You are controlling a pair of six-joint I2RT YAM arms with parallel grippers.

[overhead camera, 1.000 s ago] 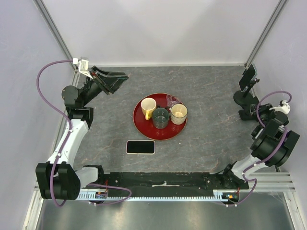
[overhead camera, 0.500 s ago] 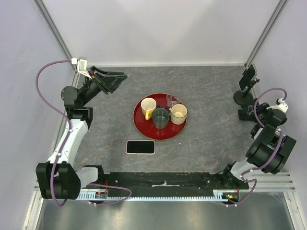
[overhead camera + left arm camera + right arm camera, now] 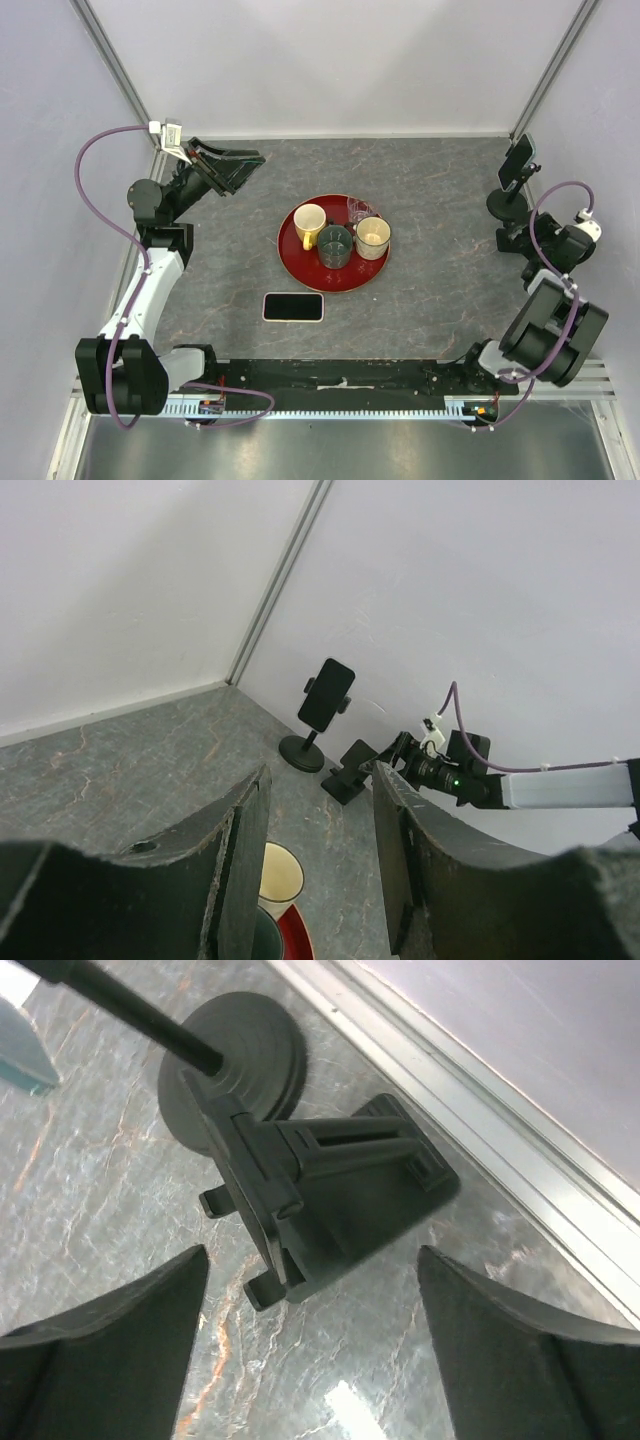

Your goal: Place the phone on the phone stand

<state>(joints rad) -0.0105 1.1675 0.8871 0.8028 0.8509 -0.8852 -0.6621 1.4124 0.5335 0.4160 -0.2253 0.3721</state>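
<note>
The phone (image 3: 292, 306), dark-screened with a pale rim, lies flat on the table in front of the red tray. The small black folding phone stand (image 3: 513, 238) (image 3: 330, 1185) (image 3: 350, 770) stands at the right edge. My right gripper (image 3: 537, 250) (image 3: 310, 1265) hovers just over it, open, its fingers well apart on either side and touching nothing. My left gripper (image 3: 228, 170) (image 3: 320, 780) is raised at the far left, open and empty, pointing across the table.
A red tray (image 3: 300, 268) in the middle holds a yellow mug (image 3: 309, 224), a dark glass (image 3: 335, 245), a cream mug (image 3: 373, 236) and a clear glass. A tall stand on a round base (image 3: 505, 205) (image 3: 235, 1060) carries another phone (image 3: 517, 163) (image 3: 326, 694) behind the small stand.
My right gripper's jaws have gone from nearly shut to wide open by the small stand, and that arm has shifted slightly. The left arm and the phone have stayed put.
</note>
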